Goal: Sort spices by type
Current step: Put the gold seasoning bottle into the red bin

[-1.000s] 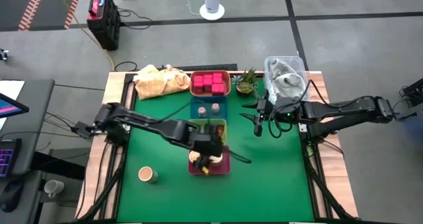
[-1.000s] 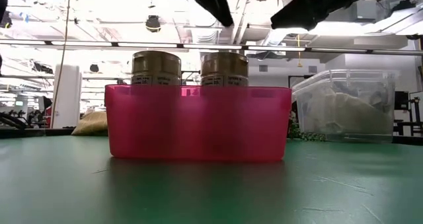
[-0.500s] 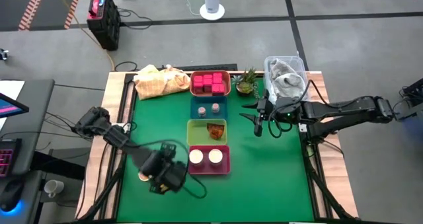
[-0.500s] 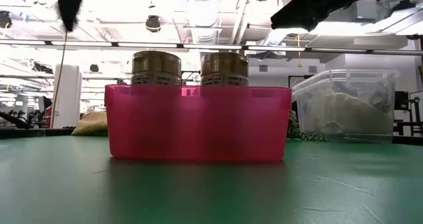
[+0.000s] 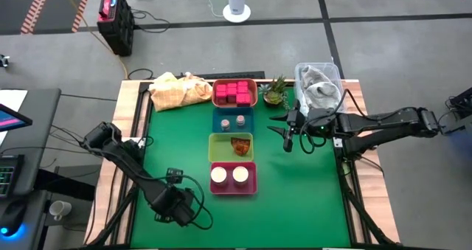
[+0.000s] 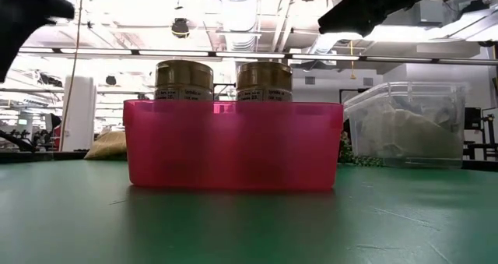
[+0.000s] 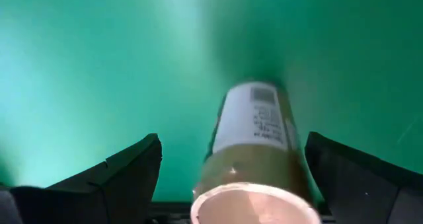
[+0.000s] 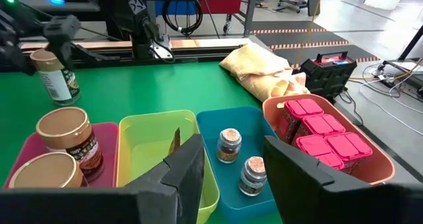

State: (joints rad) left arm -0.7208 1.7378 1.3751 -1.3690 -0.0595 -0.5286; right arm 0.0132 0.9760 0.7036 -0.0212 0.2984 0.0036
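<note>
One round tan-topped jar (image 7: 254, 145) stands upright on the green mat near the table's near left corner. My left gripper (image 5: 172, 206) hangs over it, pointing down and open, with a finger on either side of the jar and a gap on both sides. Two more tan-topped jars (image 5: 229, 175) stand in the magenta tray (image 5: 253, 187). The orange-brown packet (image 5: 240, 144) lies in the yellow-green tray, two grey shaker jars (image 5: 232, 121) stand in the blue tray, and pink-red cubes (image 5: 234, 92) fill the red tray. My right gripper (image 5: 287, 137) waits open above the mat, right of the trays.
The trays form a row from the far edge toward the near edge at the table's middle. A yellow cloth bundle (image 5: 177, 88), a small green plant (image 5: 275, 90) and a clear plastic bin (image 5: 318, 84) sit along the far edge. Bare green mat lies right of the trays.
My left gripper has left the magenta tray, where both jars stay, and swung toward the table's left and near edges. It has sunk and tipped until it points straight down over the lone jar, staying open. My right arm has kept still.
</note>
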